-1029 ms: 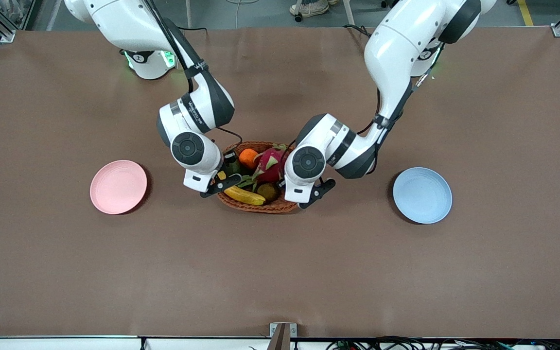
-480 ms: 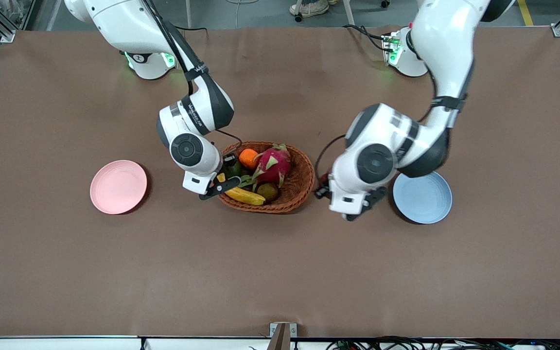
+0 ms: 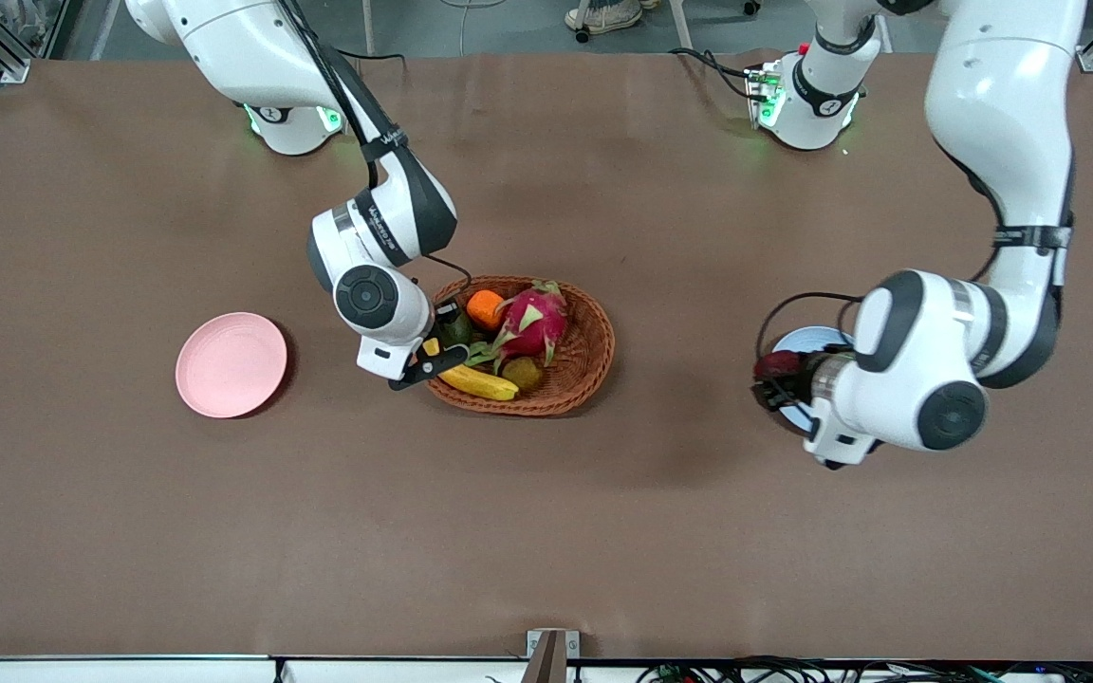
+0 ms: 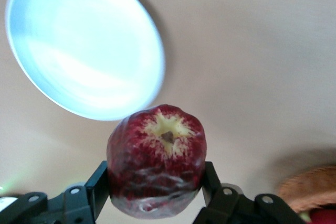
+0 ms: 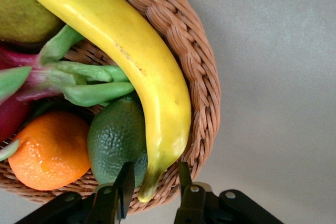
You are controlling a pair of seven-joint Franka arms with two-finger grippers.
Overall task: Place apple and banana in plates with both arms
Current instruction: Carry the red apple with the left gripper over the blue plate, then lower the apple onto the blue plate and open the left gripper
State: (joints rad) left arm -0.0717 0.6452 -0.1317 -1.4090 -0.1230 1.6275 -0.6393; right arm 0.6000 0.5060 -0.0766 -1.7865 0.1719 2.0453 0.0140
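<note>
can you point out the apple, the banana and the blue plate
small dark red apple (image 4: 156,158), left wrist view, on its skin below the pale patch
long curved yellow banana (image 5: 137,55), right wrist view, on the middle of its body
round light blue plate (image 4: 79,40), left wrist view, on its bare centre

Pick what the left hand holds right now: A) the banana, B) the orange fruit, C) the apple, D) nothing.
C: the left wrist view shows the left hand shut on the dark red apple, carried near the light blue plate, while the banana lies in the wicker basket with its tip between the right hand's fingers.
</note>
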